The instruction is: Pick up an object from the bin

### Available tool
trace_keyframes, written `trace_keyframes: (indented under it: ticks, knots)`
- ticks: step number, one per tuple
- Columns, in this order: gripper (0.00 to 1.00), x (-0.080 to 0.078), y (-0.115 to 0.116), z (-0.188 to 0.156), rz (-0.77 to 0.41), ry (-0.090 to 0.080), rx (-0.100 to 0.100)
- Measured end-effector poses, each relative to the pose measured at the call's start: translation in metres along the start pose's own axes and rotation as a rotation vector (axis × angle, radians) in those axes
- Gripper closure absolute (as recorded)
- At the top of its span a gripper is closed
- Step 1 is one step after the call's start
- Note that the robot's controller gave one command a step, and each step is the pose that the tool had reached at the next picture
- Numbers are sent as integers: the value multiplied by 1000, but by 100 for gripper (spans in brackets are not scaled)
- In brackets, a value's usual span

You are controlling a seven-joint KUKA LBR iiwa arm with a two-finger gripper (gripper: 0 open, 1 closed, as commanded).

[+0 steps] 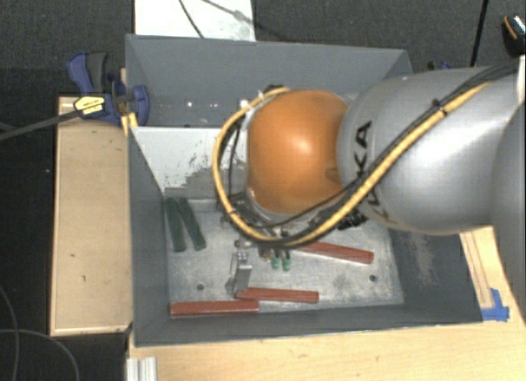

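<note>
Because the orange dome-shaped wrist cover (296,162) sits directly above the tool and blocks the line of sight, the gripper (243,273) shows as little more than a grey metal part projecting below that cover. Whether it is open or closed cannot be told, and nothing can be seen held in it.

The grey part stands low over the floor of the grey metal bin (205,84), at the left end of a long, flat red-brown bar (275,295). Contact with that end cannot be confirmed. As the nearest thing, this bar is judged the likeliest candidate for the pick.

- A second red-brown bar (214,308) of the same kind lies just beside the first, on the side toward the bin's front wall and to the gripper's lower left.
- A third red-brown bar (337,253) lies to the gripper's right, partly under the arm.
- Two dark green bars (185,223) lie side by side, well apart to the gripper's upper left.
- Two small green pieces (281,263) sit just right of the gripper. Whether they belong to the tool or lie loose cannot be told.

All bars rest flat on the floor because nothing props them, so only thin edges are offered to a top-down grasp. A hold at a bar's end, not its middle, would probably let the bar tip on lifting. No object is lifted yet.
</note>
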State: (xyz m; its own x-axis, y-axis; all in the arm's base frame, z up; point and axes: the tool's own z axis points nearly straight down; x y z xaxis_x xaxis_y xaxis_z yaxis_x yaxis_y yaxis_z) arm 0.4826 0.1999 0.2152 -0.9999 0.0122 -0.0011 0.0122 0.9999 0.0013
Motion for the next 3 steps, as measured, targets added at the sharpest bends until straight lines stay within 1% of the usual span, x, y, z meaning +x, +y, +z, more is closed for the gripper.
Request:
trace_keyframes:
  ticks: [1,2,3]
  knots:
    - [0,6,-88,90,-134,7,5]
    - [0,-18,-58,145,-510,1,0]
    - [100,-18,-58,144,-503,2,1]
